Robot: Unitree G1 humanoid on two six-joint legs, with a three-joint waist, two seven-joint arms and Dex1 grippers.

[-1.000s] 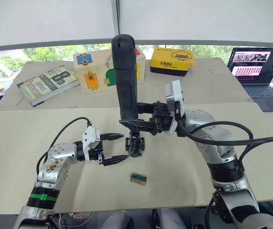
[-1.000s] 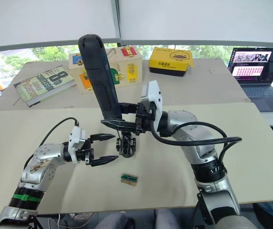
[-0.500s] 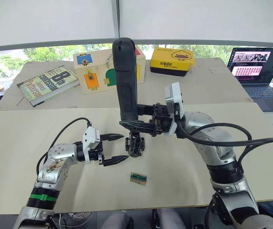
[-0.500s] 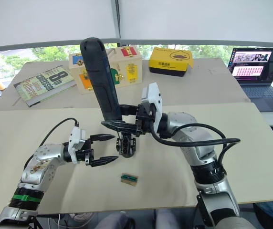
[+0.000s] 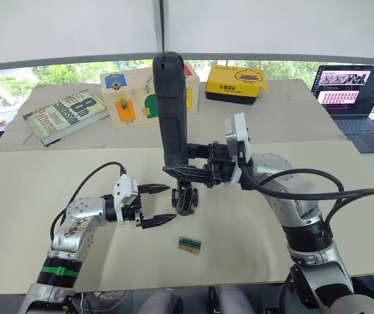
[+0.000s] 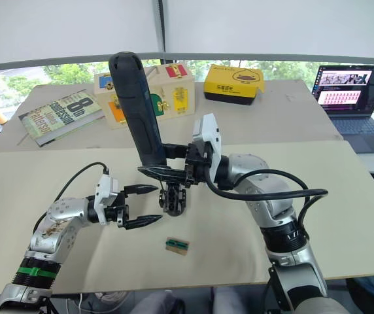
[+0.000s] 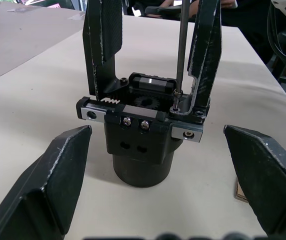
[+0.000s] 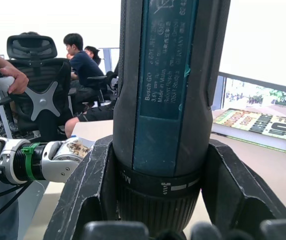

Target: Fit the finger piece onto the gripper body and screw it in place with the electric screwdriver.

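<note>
The gripper body [image 5: 186,198] stands on the table's middle, fingers pointing up. The finger piece [image 7: 206,55] sits upright on its top rail. My right gripper [image 5: 188,172] is shut on the electric screwdriver [image 5: 172,111], held nearly upright above the body. The thin bit [image 7: 182,45] reaches down to a screw at the finger piece's base. In the right wrist view the screwdriver's barrel [image 8: 165,90] sits between the two fingers [image 8: 85,195]. My left gripper [image 5: 155,204] is open just left of the body, its fingers [image 7: 48,185] on either side without touching it.
A small green-and-tan rectangle [image 5: 189,244] lies near the front edge. At the back are a book [image 5: 64,114], a wooden latch box [image 5: 141,95], a yellow box [image 5: 237,83] and a laptop [image 5: 350,91]. People sit on chairs [image 8: 40,95] beyond the table.
</note>
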